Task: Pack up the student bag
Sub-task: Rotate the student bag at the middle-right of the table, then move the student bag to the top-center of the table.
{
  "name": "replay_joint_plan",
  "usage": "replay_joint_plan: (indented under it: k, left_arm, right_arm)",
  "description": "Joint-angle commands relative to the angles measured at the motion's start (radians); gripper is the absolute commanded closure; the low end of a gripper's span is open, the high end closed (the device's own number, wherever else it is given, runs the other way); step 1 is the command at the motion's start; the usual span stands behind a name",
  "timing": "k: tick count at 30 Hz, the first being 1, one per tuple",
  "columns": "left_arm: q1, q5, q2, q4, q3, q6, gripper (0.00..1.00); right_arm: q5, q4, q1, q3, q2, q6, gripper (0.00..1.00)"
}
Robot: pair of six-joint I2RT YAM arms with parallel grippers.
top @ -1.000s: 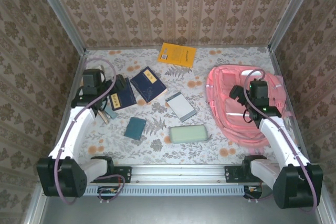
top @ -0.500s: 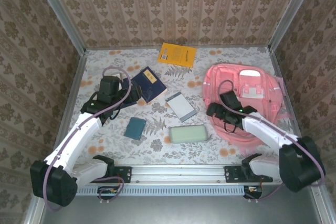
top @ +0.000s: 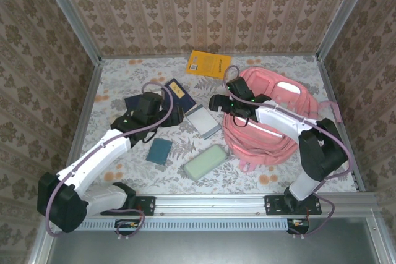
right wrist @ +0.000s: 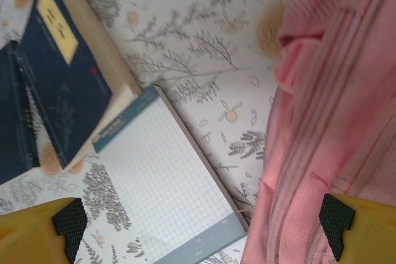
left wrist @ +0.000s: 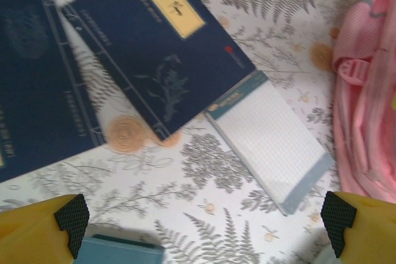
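My left fingers (left wrist: 69, 219) and right fingers (right wrist: 67, 222) hang spread and empty above the notepad (left wrist: 266, 137), just beside the bag (top: 260, 146) on the table's (top: 154, 69) right, so I judge I'm picking a first item, and one arm must drop and close.

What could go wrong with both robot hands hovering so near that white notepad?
The left hand and right hand are both open and aimed at the same notepad, so they might bump each other. The notepad lies against the dark blue book, so a grab could shove that book too. The right arm stretches over the student bag, so pulling back might drag it.
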State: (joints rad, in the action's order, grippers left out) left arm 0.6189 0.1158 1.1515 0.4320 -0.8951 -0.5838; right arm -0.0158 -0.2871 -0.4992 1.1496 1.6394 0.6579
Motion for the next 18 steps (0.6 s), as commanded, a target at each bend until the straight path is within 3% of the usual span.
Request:
replay_joint_plan:
  k: [1,8,12,18]
  left_arm:
    - [0.059,-0.016,0.040,-0.049,-0.042,-0.098,0.00]
    - [0.196,-0.113,0.269,-0.113,-0.157,-0.235,0.09]
    - [0.257,-0.171,0.447,-0.107,-0.280,-0.241,0.16]
    - [0.296,-0.265,0.656,-0.088,-0.419,-0.237,0.29]
  right_arm:
    - [0.040,-0.111,0.028,0.003,-0.084,-0.063,0.00]
    - [0.150,-0.222,0.142,-0.173,-0.372,-0.078,0.00]
    - [0.149,-0.287,0.221,-0.258,-0.521,-0.078,0.00]
    - [0.190,-0.384,0.256,-0.321,-0.658,-0.077,0.00]
